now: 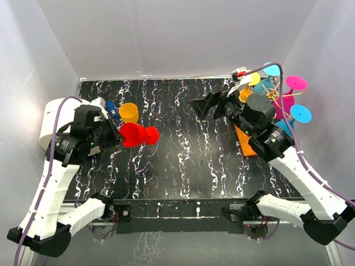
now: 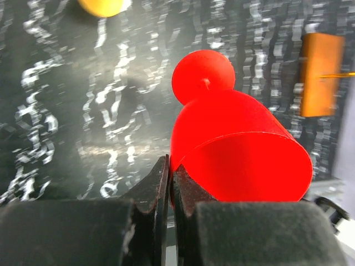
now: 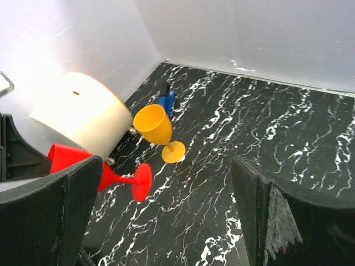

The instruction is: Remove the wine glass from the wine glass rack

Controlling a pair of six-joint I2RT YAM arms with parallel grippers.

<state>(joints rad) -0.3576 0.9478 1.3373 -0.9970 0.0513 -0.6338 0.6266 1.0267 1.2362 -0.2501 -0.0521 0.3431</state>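
Parted fingers (image 3: 47,221) frame red glass (image 3: 106,173), yellow glass (image 3: 157,132).

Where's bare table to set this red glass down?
Free: the wide middle of the table, between the red glass and the wine glass rack, and the near strip. Crowded: the far right corner around the rack; a yellow glass stands far left.

Left fingers (image 2: 158,191) pinched tight together; right fingers (image 3: 52,216) spread wide apart.

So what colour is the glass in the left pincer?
Red glass, clearest in left wrist view.
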